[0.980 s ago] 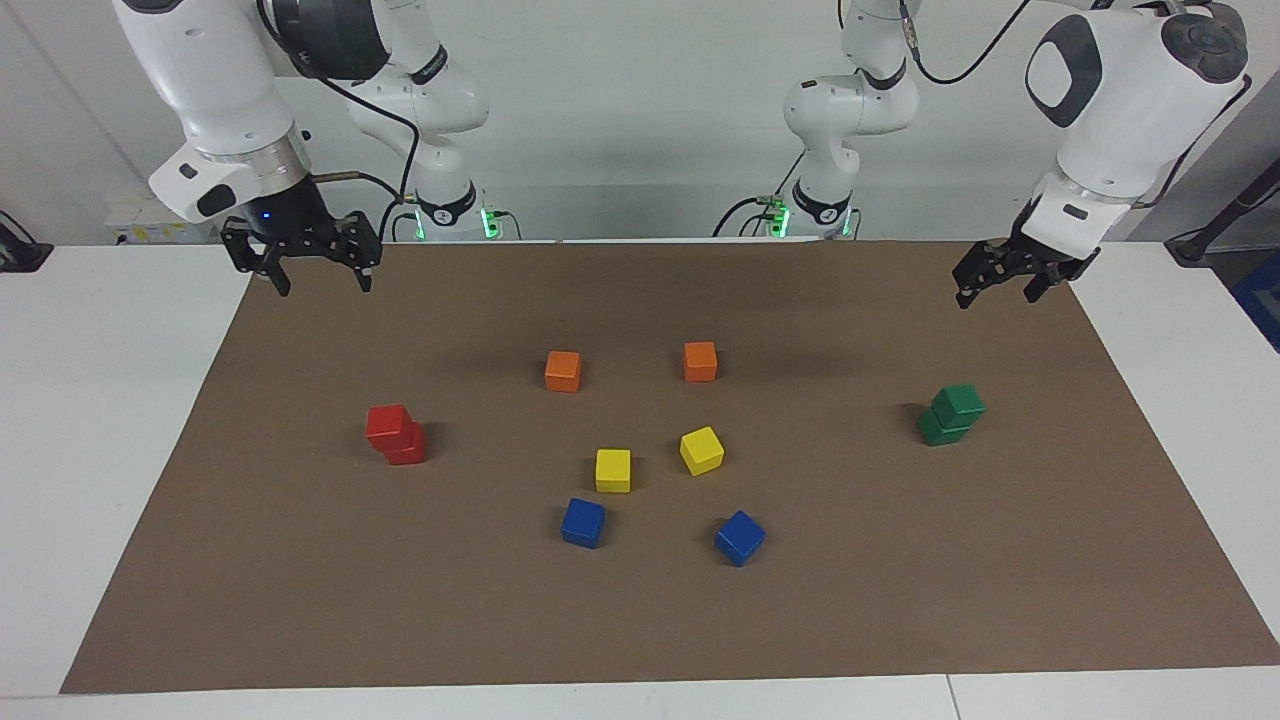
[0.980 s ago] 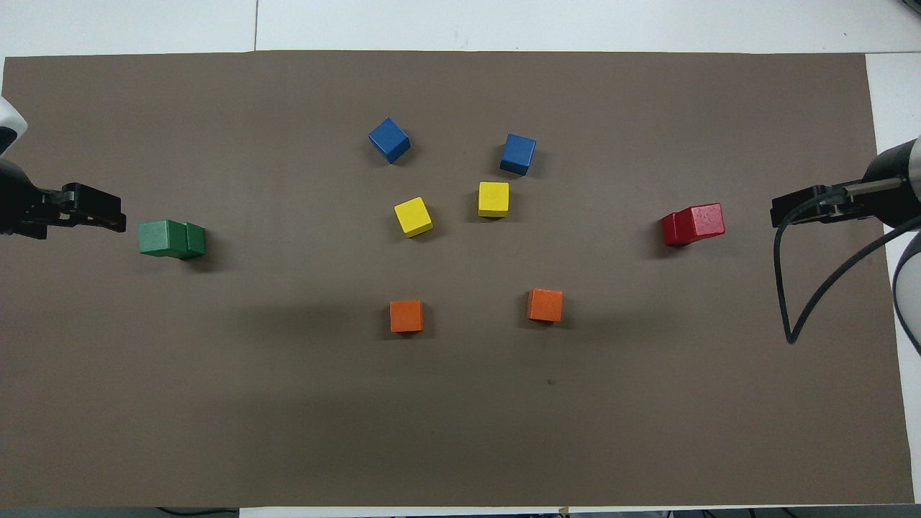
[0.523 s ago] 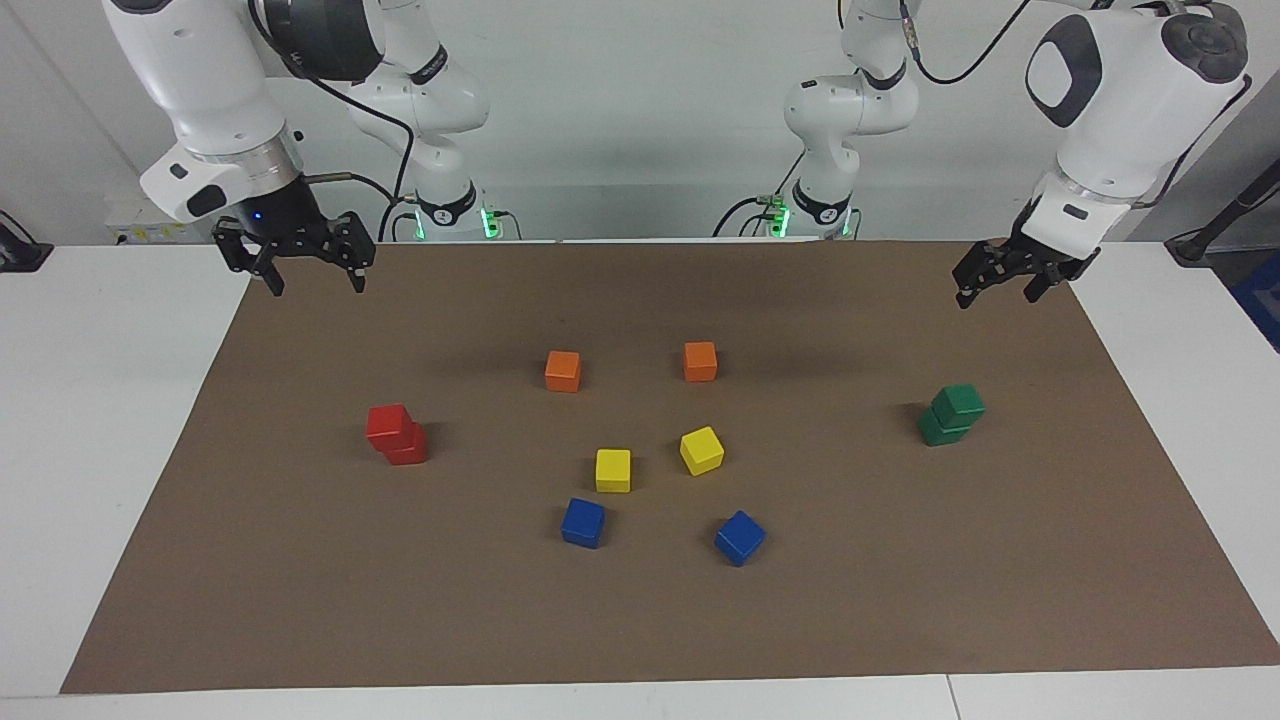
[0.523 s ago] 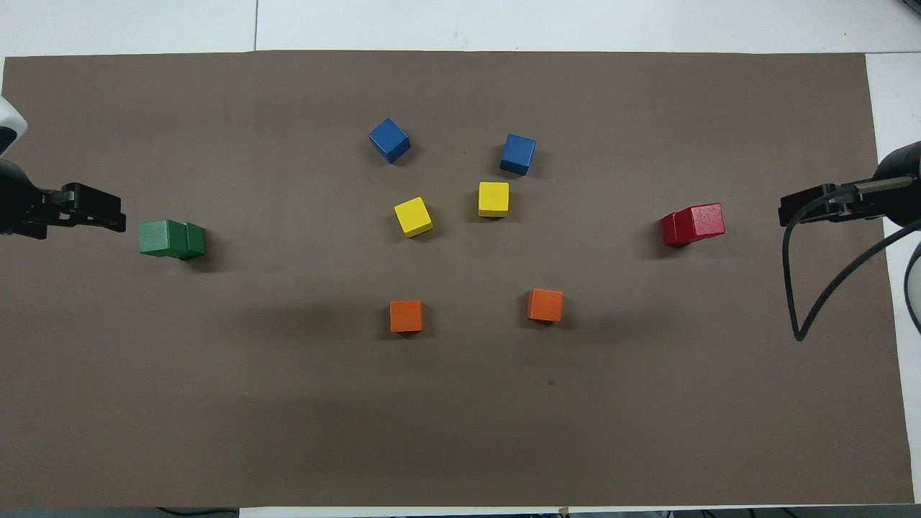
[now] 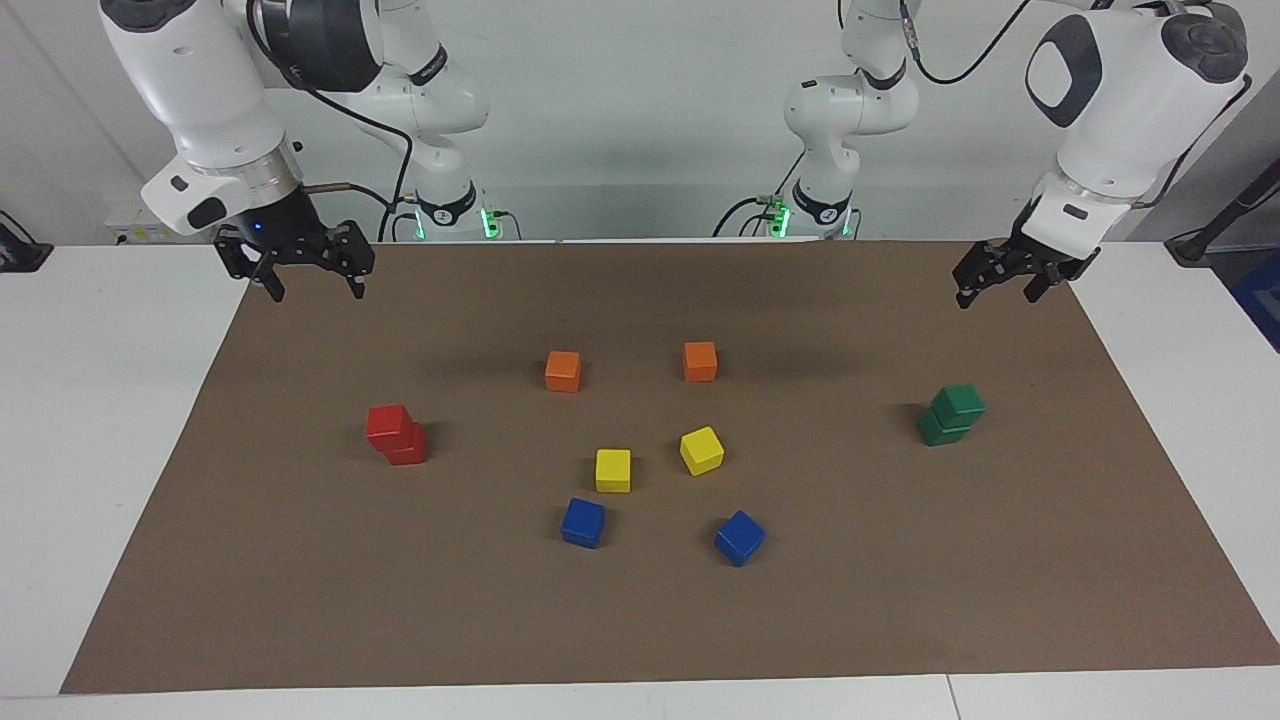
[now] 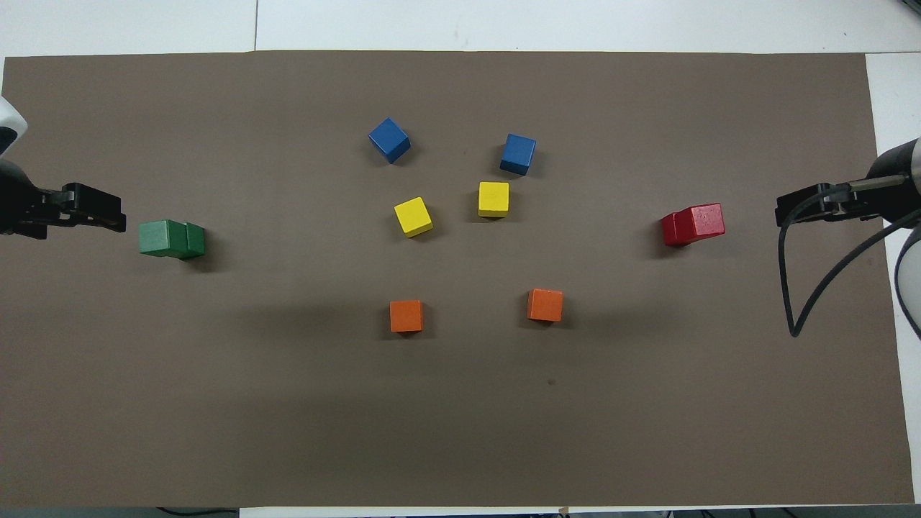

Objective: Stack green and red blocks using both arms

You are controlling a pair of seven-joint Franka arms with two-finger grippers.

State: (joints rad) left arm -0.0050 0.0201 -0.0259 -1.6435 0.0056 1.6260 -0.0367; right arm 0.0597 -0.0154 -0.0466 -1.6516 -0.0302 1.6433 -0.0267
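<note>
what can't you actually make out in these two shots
- Lower green block: overhead view, mostly covered by the upper green block; how squarely they sit is unclear.
- Lower red block: facing view, partly covered by the upper red block.
- Left claw: overhead view, its fingers and body show; the picture's edge cuts off the arm.
- Right claw: overhead view, its cable crosses it and the edge cuts off the arm.

Two high cameras, half a turn apart.
One looks from across the table (image 5: 640, 705) toward the arms, taking in their bases; the other looks steeply down from the arms' end. Both share the mat (image 6: 460, 432) and every block between the tools.
</note>
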